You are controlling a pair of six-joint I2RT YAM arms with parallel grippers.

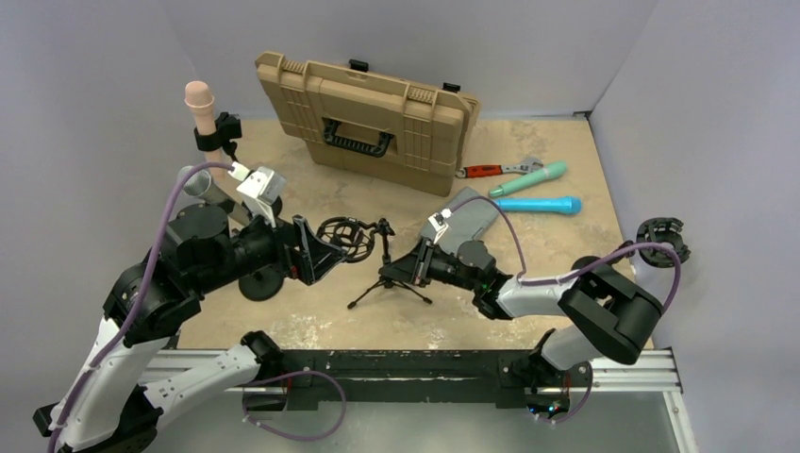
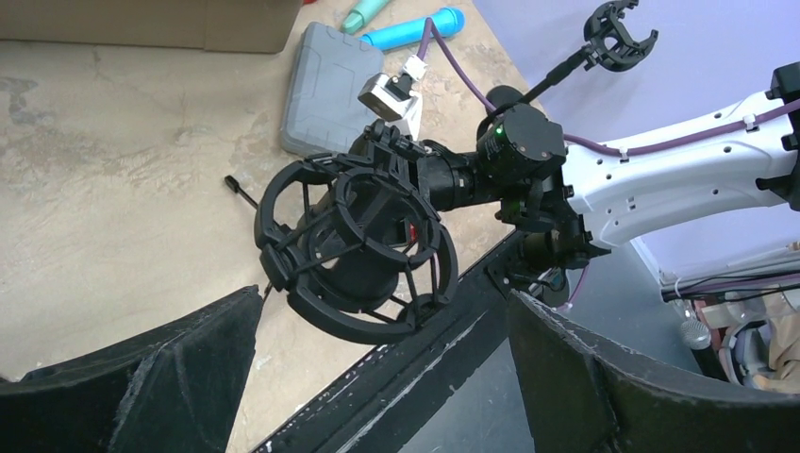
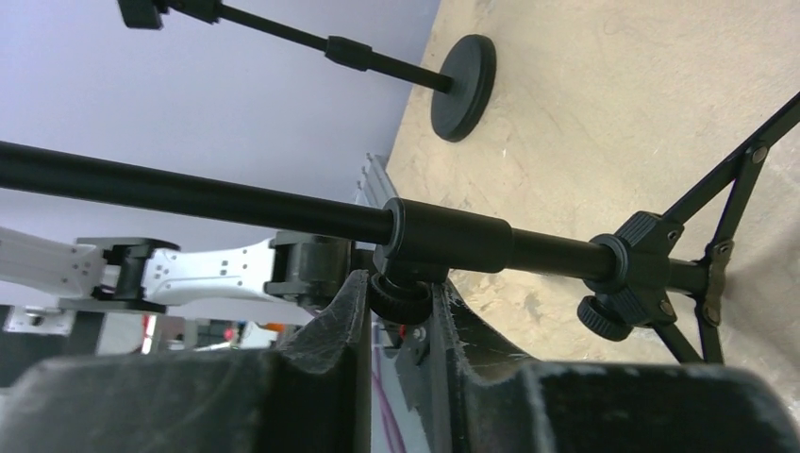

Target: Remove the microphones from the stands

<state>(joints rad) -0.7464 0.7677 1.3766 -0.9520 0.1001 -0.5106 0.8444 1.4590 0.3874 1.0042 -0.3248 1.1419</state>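
A small black tripod stand (image 1: pixel 389 283) stands mid-table and carries a black ring shock mount (image 1: pixel 343 236). No microphone sits inside the shock mount (image 2: pixel 283 203). My left gripper (image 1: pixel 325 249) is open just left of the mount, which hangs between and beyond its fingertips (image 2: pixel 385 311) without touching them. My right gripper (image 1: pixel 416 267) is shut on the stand's clamp knob (image 3: pixel 401 300), just under the pole (image 3: pixel 453 236).
A tan case (image 1: pixel 368 118) stands at the back, with a grey case (image 1: pixel 472 217) behind my right gripper. A wrench (image 1: pixel 495 170), a teal microphone (image 1: pixel 528 177) and a blue one (image 1: pixel 538 205) lie at right. A pink microphone (image 1: pixel 199 102) sits on a round-base stand (image 1: pixel 261 283). An empty clip stand (image 1: pixel 662 241) is at far right.
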